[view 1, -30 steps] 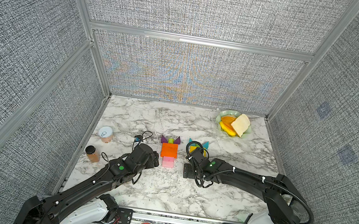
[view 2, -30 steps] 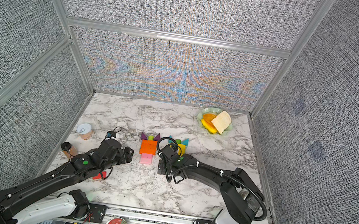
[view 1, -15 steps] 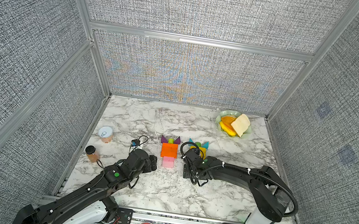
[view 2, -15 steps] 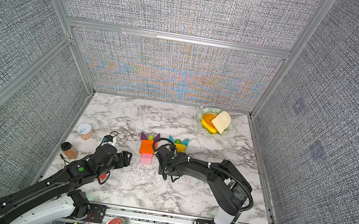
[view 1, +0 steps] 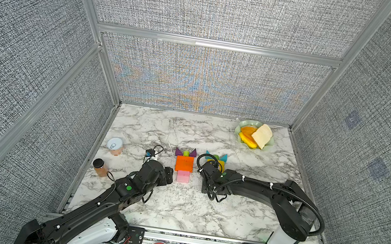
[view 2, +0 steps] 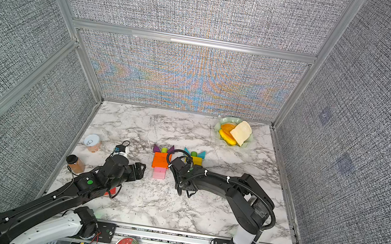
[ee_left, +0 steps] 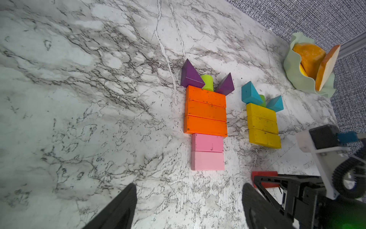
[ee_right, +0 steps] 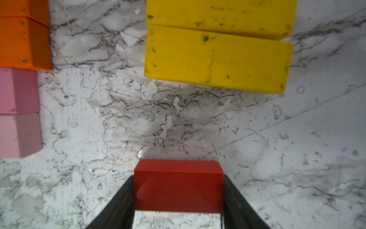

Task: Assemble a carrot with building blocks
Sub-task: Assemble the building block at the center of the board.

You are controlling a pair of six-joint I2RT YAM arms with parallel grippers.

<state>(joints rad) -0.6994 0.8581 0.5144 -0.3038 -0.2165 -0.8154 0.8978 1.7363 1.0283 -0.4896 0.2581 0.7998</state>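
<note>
Two flat block figures lie mid-table. One has three orange bars (view 1: 184,163), two pink bars (view 1: 183,176), purple triangles (ee_left: 190,76) and a lime stub (ee_left: 207,83). Beside it, yellow bars (ee_left: 262,125) carry teal triangles (ee_left: 250,93). My right gripper (ee_right: 179,188) is shut on a red block (ee_right: 178,178) on the table just below the lowest yellow bar (ee_right: 216,61); its wrist (view 1: 212,180) hides the block in both top views. My left gripper (ee_left: 189,190) is open and empty, near the pink bars. Another red piece (view 2: 112,191) shows under my left forearm.
A pale green bowl (view 1: 240,128) with toy fruit slices and a bread slice sits at the back right corner. A small can (view 1: 115,145) and a brown bottle (view 1: 100,168) stand by the left wall. Mesh walls enclose the table.
My right gripper's jaws have closed in onto the red block. My left arm has shifted only slightly beside the pink bars.
</note>
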